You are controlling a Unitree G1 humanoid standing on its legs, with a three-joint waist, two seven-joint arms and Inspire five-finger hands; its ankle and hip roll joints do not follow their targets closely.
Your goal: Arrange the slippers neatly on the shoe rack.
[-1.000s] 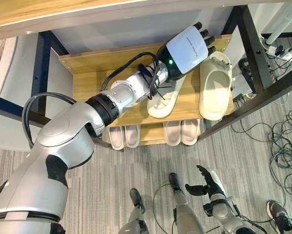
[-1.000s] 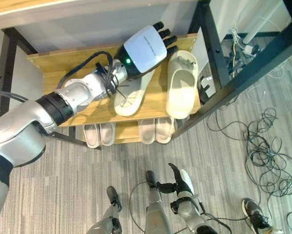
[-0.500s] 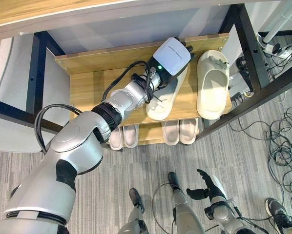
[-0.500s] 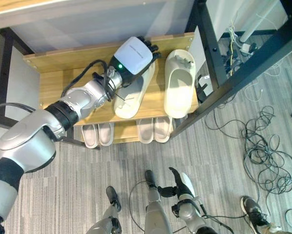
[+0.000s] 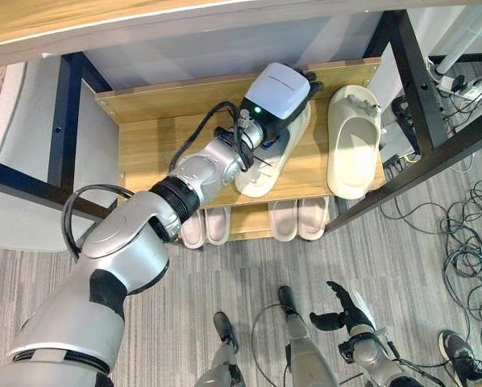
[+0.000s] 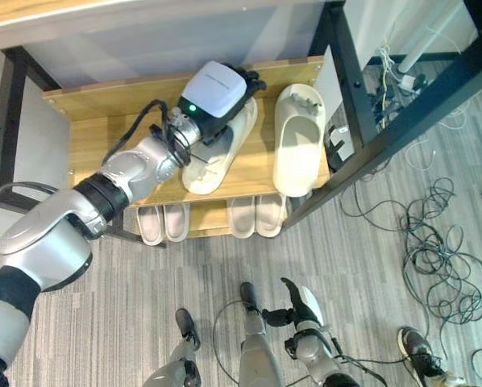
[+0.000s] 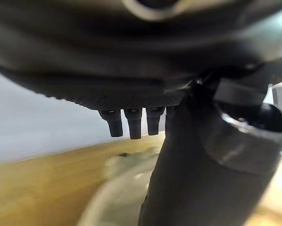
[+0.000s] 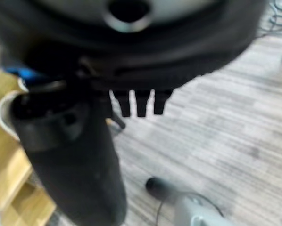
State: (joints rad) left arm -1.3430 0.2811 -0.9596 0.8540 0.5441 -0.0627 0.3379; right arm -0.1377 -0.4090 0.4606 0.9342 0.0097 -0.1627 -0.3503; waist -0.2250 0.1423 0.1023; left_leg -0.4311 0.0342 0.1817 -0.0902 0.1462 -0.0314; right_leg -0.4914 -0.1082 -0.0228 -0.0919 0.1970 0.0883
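Observation:
Two cream slippers lie on the wooden upper shelf (image 5: 148,145) of the shoe rack. My left hand (image 5: 280,90) lies flat on the toe end of the left slipper (image 5: 261,173), its fingers (image 7: 131,122) straight and reaching toward the back wall. This slipper (image 7: 117,197) is angled, with its heel toward the front edge. The right slipper (image 5: 352,145) sits straight near the shelf's right end, apart from the hand. My right hand (image 5: 346,310) hangs low over the floor with its fingers spread and nothing in it.
Two more pale slipper pairs (image 5: 206,226) (image 5: 299,218) stand on the lower shelf. Black frame posts (image 5: 422,72) flank the rack's right side, under a wooden tabletop (image 5: 104,20). Loose cables (image 5: 467,242) cover the floor at right, and a dark shoe (image 5: 459,347) lies there.
My left hand has drawn back and leftward along the shelf. The left slipper's toe has swung left with it, widening the gap to the right slipper. The right hand has barely moved.

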